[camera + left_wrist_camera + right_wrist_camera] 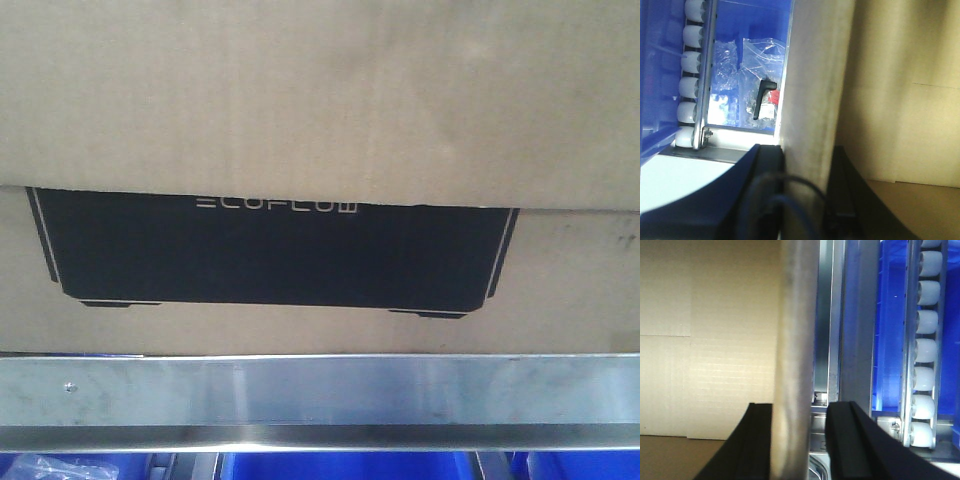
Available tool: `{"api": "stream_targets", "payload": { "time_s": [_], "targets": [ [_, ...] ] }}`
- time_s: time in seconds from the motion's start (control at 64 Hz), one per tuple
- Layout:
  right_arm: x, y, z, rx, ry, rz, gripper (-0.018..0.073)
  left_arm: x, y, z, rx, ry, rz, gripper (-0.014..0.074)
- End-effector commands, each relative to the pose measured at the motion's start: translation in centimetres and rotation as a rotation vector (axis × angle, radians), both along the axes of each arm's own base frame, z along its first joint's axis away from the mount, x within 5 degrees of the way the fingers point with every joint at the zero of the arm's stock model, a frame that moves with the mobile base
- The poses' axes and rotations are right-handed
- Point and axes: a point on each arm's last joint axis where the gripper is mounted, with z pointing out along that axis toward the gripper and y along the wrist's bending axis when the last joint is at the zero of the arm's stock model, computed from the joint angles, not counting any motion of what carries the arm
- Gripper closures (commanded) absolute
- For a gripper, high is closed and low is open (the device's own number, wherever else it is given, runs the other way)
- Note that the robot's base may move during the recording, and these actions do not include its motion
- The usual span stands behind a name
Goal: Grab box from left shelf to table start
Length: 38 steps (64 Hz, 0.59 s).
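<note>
The brown cardboard box [320, 90] with the black ECOFLOW panel fills the front view, resting on the left shelf behind its silver rail [320, 390]. My left gripper [805, 150] is shut on the box's upright side wall [812, 90], one dark finger on each face. My right gripper [799, 407] straddles the opposite wall [797, 340]. Its inner finger touches the cardboard, and a narrow gap shows at the outer finger [845, 440], so it is open. The box's inside [715, 340] shows beside it. The table is out of view.
Blue plastic bins [340, 465] sit below the rail. A blue bin holding plastic bags [740, 65] and a white roller track [690, 65] lie just outside the left wall. Another roller track [927, 355] and a metal upright [832, 315] stand close outside the right wall.
</note>
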Motion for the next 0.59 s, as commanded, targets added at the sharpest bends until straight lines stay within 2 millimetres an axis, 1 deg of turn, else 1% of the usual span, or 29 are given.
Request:
{"api": "stream_targets", "payload": {
  "time_s": [0.0,0.453,0.579],
  "targets": [
    [-0.20,0.01,1.49,0.038,-0.073,-0.017,0.0537,-0.79,0.31,1.44,-0.024,-0.052,0.015,0.0610],
    [-0.26,0.01,1.44,0.038,-0.064,-0.017,0.0537,-0.79,0.31,1.44,-0.024,-0.052,0.015,0.0610],
    [-0.35,0.00,1.58,0.040,-0.069,-0.017,0.0537,-1.21,0.42,1.72,-0.028,-0.058,0.015,0.0610]
  ]
}}
